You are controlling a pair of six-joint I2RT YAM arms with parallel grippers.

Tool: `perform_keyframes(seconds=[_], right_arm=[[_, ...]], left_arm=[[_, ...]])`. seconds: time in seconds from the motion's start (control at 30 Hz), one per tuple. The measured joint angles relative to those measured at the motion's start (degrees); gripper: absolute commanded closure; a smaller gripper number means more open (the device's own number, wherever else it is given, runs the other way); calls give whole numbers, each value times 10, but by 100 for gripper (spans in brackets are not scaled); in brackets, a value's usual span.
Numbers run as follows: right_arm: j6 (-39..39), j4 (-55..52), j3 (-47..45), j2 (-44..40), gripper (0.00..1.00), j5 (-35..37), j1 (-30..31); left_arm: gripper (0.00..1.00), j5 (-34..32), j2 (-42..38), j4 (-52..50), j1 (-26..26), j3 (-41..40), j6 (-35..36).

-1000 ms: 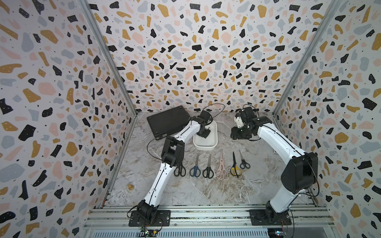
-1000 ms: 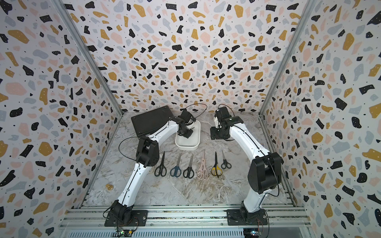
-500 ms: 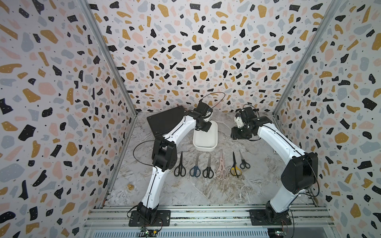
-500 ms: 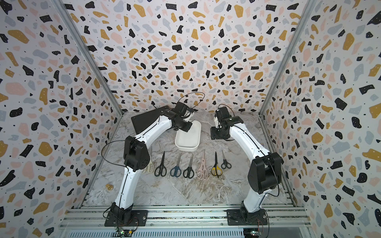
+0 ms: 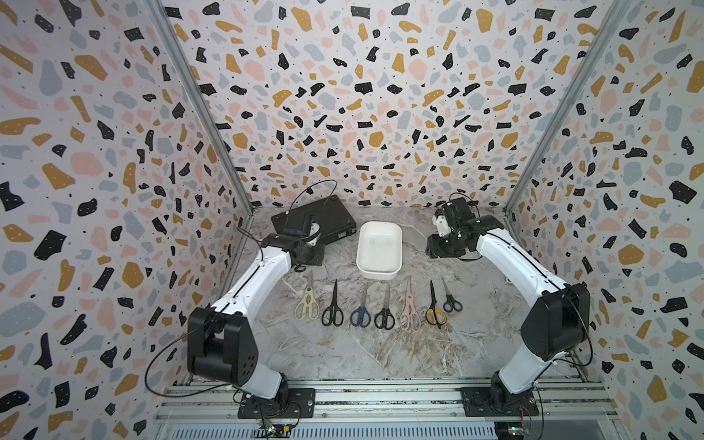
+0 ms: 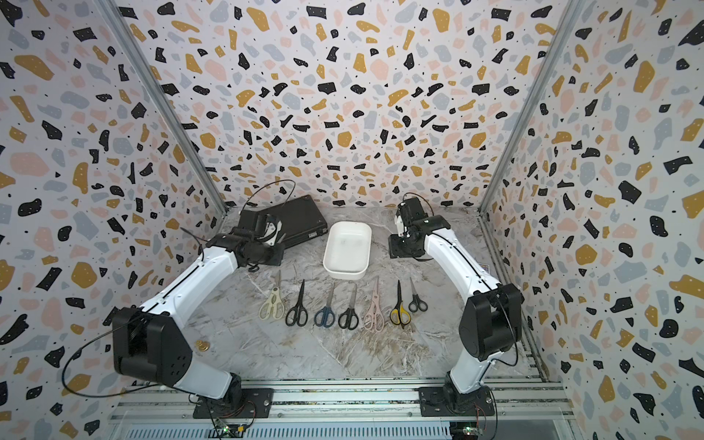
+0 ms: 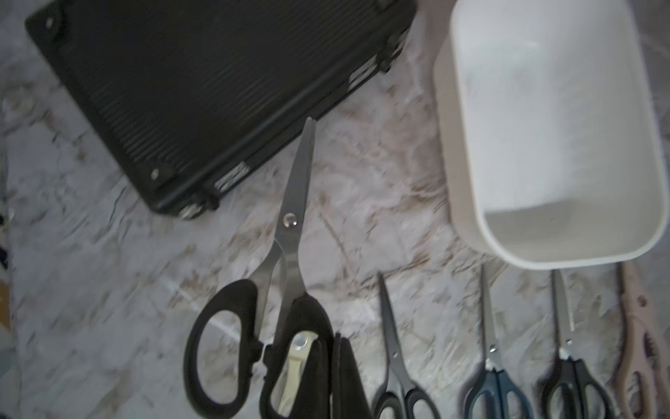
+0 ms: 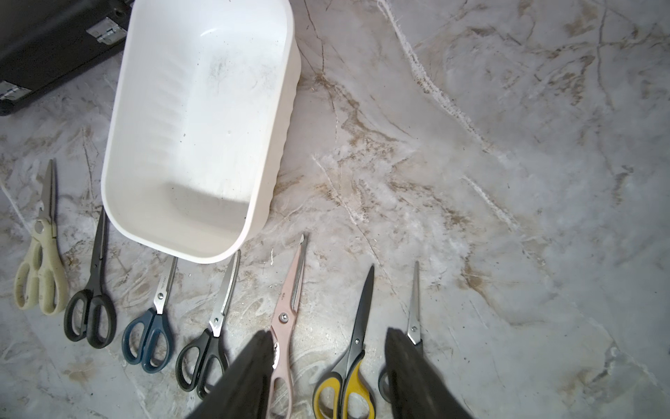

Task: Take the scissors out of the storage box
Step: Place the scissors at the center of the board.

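Observation:
The white storage box [image 5: 379,272] stands empty mid-table, also seen in the wrist views [image 7: 467,203] [image 8: 119,203]. Several scissors lie in a row in front of it, from a cream pair [image 5: 307,304] to a small grey pair [image 5: 452,303]. My left gripper [image 7: 331,341] is shut on one handle loop of a large black-handled pair of scissors [image 7: 290,217]. It holds them above the table, left of the box [image 5: 304,259]. That pair is mostly hidden under the arm in both top views. My right gripper [image 8: 328,362] stands open and empty, raised right of the box [image 5: 438,251].
A flat black case [image 5: 324,219] lies at the back left, its front edge just beyond the held blades [image 7: 217,90]. A small gold disc [image 6: 202,345] lies near the left arm's elbow. Patterned walls enclose three sides.
My left arm rose out of the storage box with the black-handled scissors and swung left, ending by the black case. The right arm has not moved.

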Motion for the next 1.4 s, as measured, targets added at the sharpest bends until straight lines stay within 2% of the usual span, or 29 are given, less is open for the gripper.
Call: perform_keyframes(seconds=[0.13,0.3,0.97,1.03,1.23,1.4], right_arm=[[0,6,0,0,45,-5,19],[0,8,0,0,45,-15,36],[11,30,-22,0,45,-25,42],[11,30,-22,0,45,-25,42],[12,30,-22,0,45,-25,43],[15,31,-22,0,44,-24,43]], left_arm=[[100,-13,-28,-1,57,-80,16],[100,-20,-2,4,91,-129,18],[100,-45,88,21,94,-152,0],[89,-49,88,20,94,-152,-3],[65,-54,95,13,95,-150,-7],[61,-52,80,12,94,-149,-7]])
